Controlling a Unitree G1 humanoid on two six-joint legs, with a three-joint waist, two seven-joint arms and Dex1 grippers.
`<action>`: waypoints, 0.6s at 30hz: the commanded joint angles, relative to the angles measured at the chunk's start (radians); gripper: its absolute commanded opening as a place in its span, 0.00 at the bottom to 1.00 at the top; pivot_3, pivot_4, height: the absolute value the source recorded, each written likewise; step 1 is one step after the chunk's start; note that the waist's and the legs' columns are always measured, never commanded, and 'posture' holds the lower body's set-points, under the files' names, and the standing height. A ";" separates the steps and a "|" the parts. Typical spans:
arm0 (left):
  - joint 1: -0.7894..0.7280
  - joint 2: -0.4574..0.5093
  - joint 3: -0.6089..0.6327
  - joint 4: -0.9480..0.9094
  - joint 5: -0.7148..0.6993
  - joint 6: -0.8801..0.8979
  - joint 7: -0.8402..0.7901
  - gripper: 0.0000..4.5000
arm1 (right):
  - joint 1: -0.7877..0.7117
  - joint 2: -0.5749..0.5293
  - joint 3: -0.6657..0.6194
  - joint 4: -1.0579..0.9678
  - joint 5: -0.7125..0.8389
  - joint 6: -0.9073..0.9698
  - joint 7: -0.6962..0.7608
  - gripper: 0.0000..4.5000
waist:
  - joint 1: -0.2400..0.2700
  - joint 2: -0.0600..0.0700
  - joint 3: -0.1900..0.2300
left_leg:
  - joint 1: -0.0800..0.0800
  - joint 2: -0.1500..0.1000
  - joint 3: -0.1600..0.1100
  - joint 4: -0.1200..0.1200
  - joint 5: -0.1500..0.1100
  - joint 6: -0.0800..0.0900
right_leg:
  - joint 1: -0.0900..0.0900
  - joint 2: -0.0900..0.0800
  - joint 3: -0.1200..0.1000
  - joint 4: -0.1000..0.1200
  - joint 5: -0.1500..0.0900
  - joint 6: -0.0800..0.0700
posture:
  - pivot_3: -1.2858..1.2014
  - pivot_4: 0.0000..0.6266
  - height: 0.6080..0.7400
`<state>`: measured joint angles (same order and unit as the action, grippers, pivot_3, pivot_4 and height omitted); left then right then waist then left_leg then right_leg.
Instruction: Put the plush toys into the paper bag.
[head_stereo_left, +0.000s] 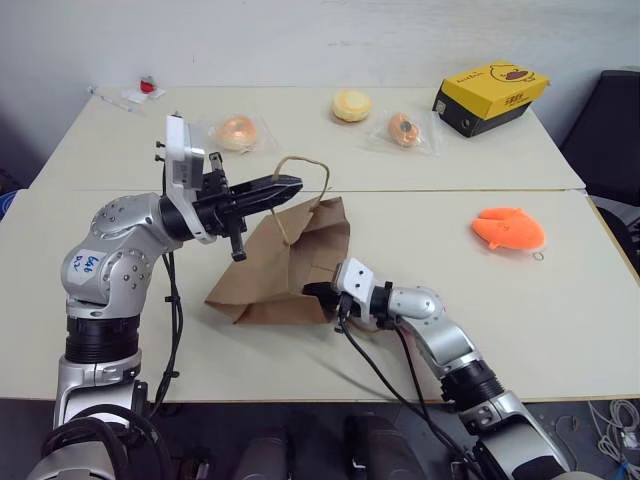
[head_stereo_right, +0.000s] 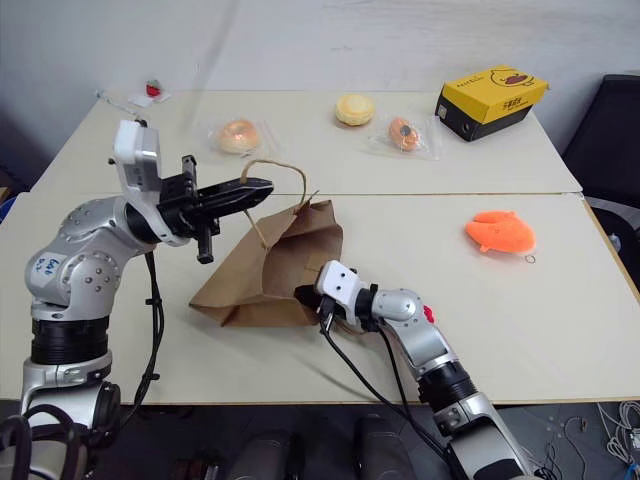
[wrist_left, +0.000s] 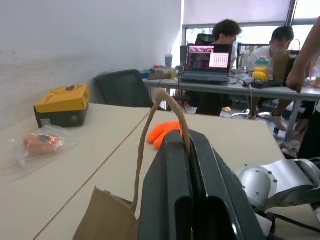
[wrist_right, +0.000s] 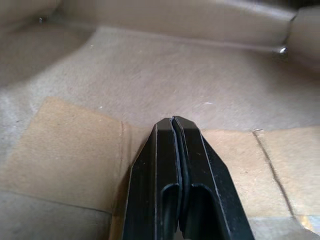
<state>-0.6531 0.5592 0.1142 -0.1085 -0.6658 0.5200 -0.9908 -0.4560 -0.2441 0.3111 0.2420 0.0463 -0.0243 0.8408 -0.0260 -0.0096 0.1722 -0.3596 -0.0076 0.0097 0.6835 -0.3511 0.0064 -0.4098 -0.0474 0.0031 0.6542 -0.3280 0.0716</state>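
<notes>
The brown paper bag lies slumped on the near table, its mouth toward my right arm. My left gripper hangs above it, shut on one twisted cord handle, which loops up over the fingertips. My right gripper is shut and pushed into the bag's mouth; the right wrist view shows its closed fingers over the brown paper inside, with nothing seen between them. The orange plush toy, metal ring beside it, lies on the table to the right, apart from both grippers.
On the far table are a yellow duck box and three pastries, two of them wrapped. A small red thing lies at its back left corner. A red speck shows beside my right forearm. A black chair stands at right.
</notes>
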 joint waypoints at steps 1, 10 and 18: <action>0.012 -0.020 -0.039 -0.035 0.028 -0.043 -0.008 0.00 | 0.032 0.006 -0.037 -0.033 0.065 -0.017 0.022 0.01 | 0.001 0.000 0.000 | 0.000 0.000 0.000 0.000 0.000 0.000 | 0.000 0.000 0.000 0.000 0.000 0.000 | 0.52 0.24 1.00; -0.004 -0.047 -0.073 -0.046 0.024 -0.045 -0.017 0.00 | 0.115 -0.110 -0.173 -0.337 0.269 0.105 0.099 0.59 | 0.000 0.001 0.001 | -0.002 0.000 0.000 -0.001 0.000 0.000 | -0.002 0.000 0.000 0.000 0.000 0.000 | 0.52 0.24 1.00; -0.031 -0.053 -0.089 -0.023 0.026 -0.047 -0.037 0.00 | 0.355 -0.267 -0.483 -0.538 0.481 0.082 0.129 0.99 | 0.019 0.001 0.001 | -0.006 0.000 -0.001 0.000 0.000 0.000 | -0.003 0.000 -0.001 -0.002 0.000 0.000 | 0.52 0.24 1.00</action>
<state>-0.6637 0.5071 0.0189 -0.1107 -0.6311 0.4839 -1.0203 -0.1278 -0.4919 -0.1037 -0.2399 0.4827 0.0726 0.9694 -0.0065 -0.0090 0.1729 -0.3652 -0.0076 0.0084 0.6831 -0.3512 0.0067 -0.4132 -0.0473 0.0023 0.6524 -0.3279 0.0718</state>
